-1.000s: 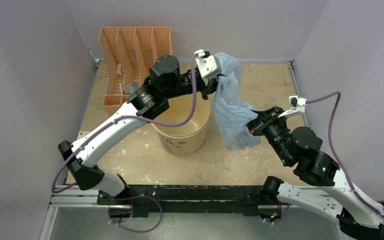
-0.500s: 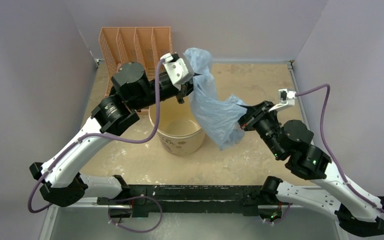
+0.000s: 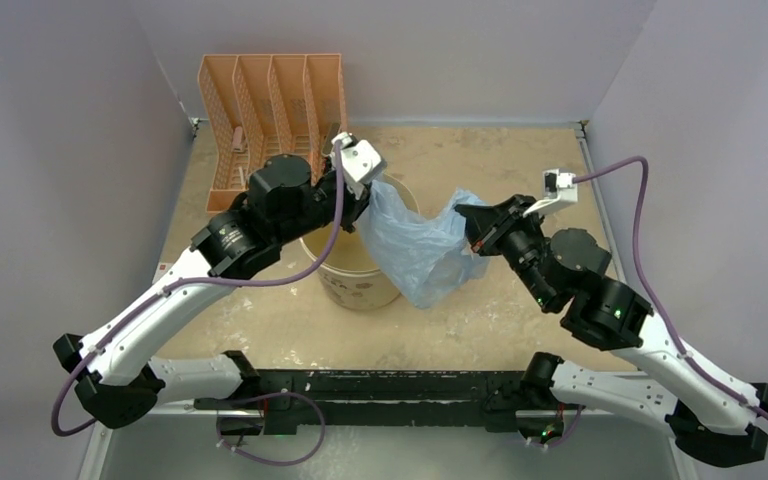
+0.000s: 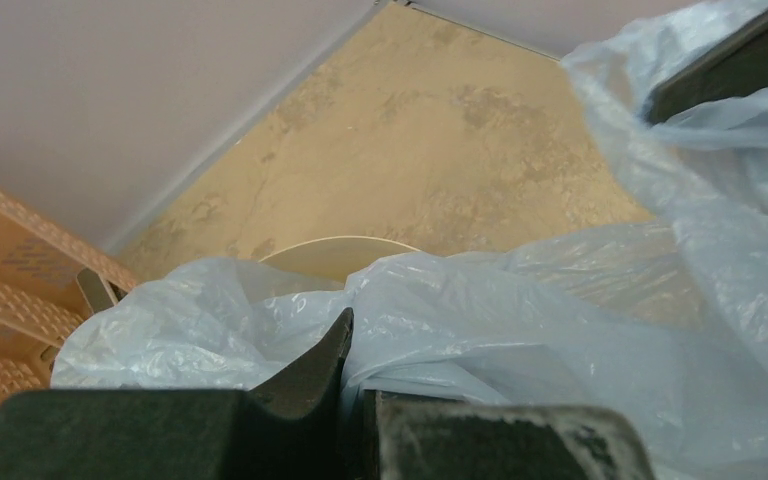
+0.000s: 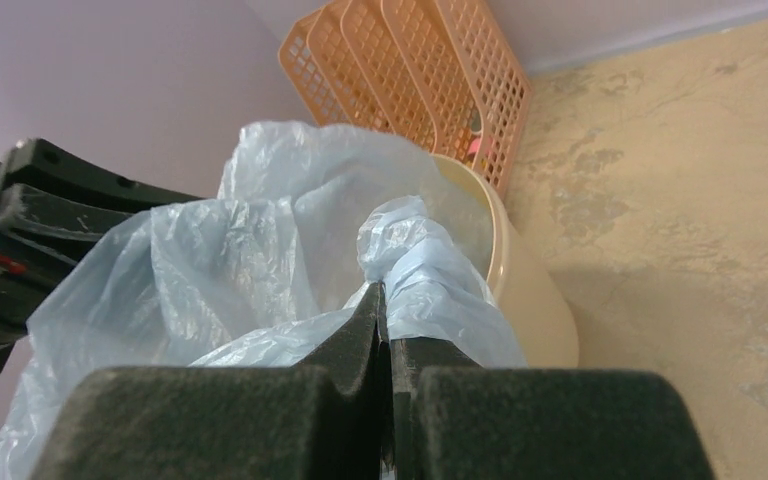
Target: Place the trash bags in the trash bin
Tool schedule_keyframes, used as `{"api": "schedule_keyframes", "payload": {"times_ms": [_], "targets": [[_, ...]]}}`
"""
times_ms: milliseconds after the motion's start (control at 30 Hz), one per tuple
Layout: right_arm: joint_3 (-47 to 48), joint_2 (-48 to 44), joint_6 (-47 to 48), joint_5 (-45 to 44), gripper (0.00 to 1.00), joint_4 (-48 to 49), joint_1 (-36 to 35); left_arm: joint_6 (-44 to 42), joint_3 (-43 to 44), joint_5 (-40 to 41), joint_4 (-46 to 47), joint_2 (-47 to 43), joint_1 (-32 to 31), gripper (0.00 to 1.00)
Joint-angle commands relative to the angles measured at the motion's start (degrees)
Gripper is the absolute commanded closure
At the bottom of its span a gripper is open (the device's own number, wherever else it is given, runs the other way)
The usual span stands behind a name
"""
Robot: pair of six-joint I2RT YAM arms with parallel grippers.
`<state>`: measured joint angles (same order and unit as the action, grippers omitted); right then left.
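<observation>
Transfer step. I had the left gripper (image 3: 368, 197) and right gripper (image 3: 472, 222) each pinched on the light-blue trash bag (image 3: 415, 250), which sagged across the 3 o'clock rim of the trash bin (image 3: 358, 288). My judgement for the next move: carry the bag toward 9 o'clock, lower it, then release.

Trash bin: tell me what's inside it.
Inside the trash bin, only a bare strip of wall shows. The trash bag, held by left hand and right hand, drapes across its right rim; bag and left arm hide the rest.
</observation>
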<state>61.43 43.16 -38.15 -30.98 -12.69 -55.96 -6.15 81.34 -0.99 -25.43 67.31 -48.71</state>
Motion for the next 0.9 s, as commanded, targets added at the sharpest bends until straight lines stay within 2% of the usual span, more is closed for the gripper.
{"api": "schedule_keyframes", "payload": {"times_ms": [0, 100, 300, 500, 567, 633, 867], "targets": [[5.15, -0.3, 2.84, -3.34, 1.0, 1.16, -0.1, 2.98, 1.52, -1.74, -0.94, -1.84, 3.92, 1.0], [6.31, 1.05, 3.4, -2.07, 1.0, 1.35, -0.08, 3.92, 3.9, -8.81, -5.12, 0.96, 8.49, 1.0], [9.05, 5.51, 3.72, -2.09, 1.0, -0.89, -0.08, 9.68, -3.93, -30.32, -1.0, 0.99, 19.53, 1.0], [12.06, 8.65, 5.88, -4.4, 1.0, -2.24, -0.1, 13.02, -7.24, -47.4, 0.72, 0.24, 23.31, 1.0], [12.66, 9.18, 6.28, -4.45, 1.0, -2.11, -0.1, 12.81, -7.36, -50.82, -0.85, 0.62, 23.31, 1.0], [12.96, 9.62, 6.69, -3.86, 1.0, -1.44, -0.1, 13.0, -7.89, -50.52, -1.91, 1.43, 23.35, 1.0], [15.02, 10.96, 6.94, -2.26, 1.0, -1.29, -0.11, 18.8, -15.54, -48.86, 8.41, 1.17, 26.64, 1.0]]}}
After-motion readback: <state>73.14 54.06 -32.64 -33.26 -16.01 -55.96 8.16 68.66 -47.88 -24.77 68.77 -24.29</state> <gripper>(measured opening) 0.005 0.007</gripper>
